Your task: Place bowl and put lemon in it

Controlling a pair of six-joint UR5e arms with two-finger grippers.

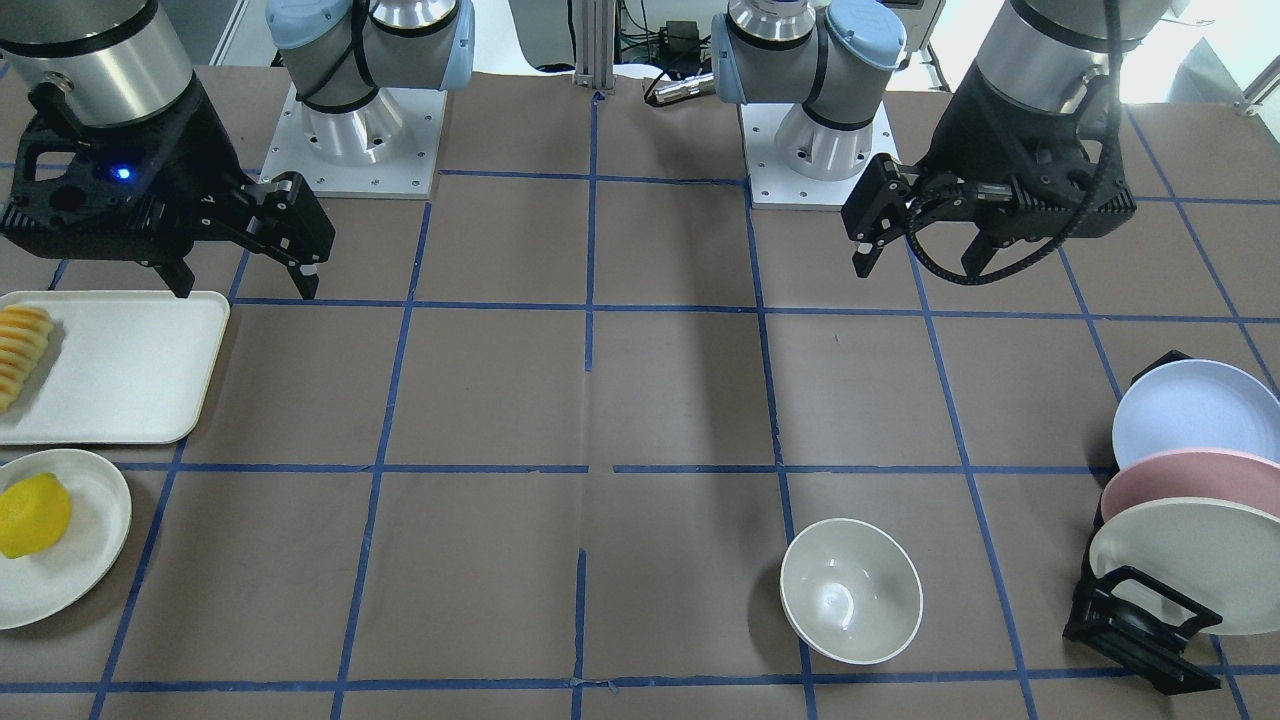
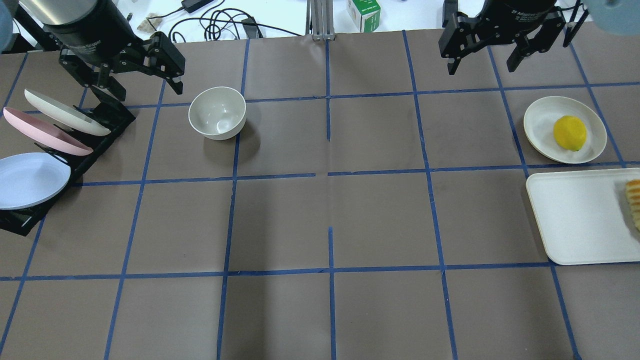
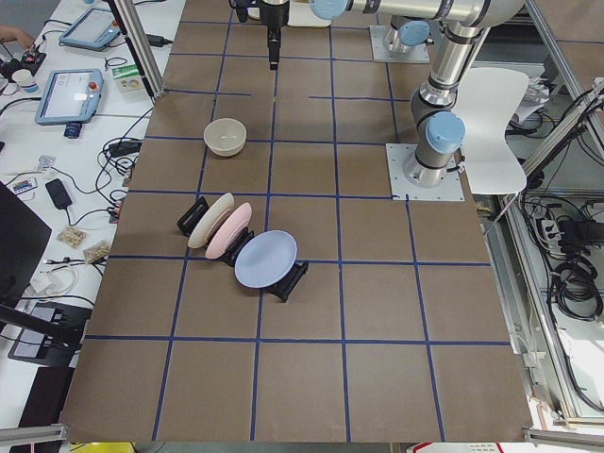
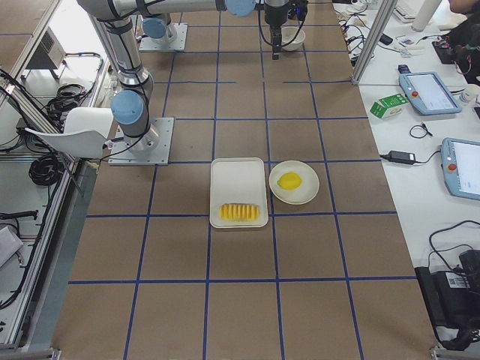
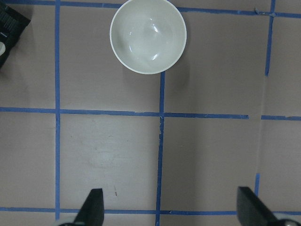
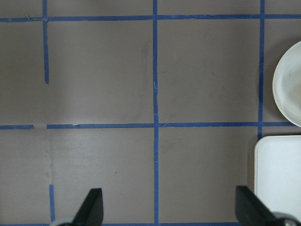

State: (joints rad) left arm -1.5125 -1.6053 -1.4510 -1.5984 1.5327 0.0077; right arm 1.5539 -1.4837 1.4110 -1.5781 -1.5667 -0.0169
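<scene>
The bowl [image 2: 217, 112] stands upright and empty on the brown table, on the robot's left half, just beside the black rack [image 2: 112, 117] of pastel plates; the lemon [image 2: 570, 132] lies well apart from it on the right half, resting on a flat off-white plate [image 2: 537, 117]. The left gripper [image 2: 147, 90] hangs above bare table with its fingers wide apart and nothing between them. It is clearly the nearer one to the bowl, which lies ahead of it; in the left wrist view the bowl sits ahead of the fingers, a little to one side of their midline. The right gripper [image 2: 483, 65] hovers high on the robot's side of the plate, fingers likewise spread and empty, and it is the nearer one to the lemon.

The lemon's long axis seems to run roughly toward and away from the robot, pointed tip on the robot's side. The right fingers are spread along the table's length, so they would probably close across its narrow waist without much turning.

Beside the plate, on the robot's side, lies a white tray [image 2: 575, 220] with ridged yellow-orange slices [image 2: 634, 200] at its outer end. Neither the bowl nor the lemon is held, so the bowl looks like the first thing to fetch.
</scene>
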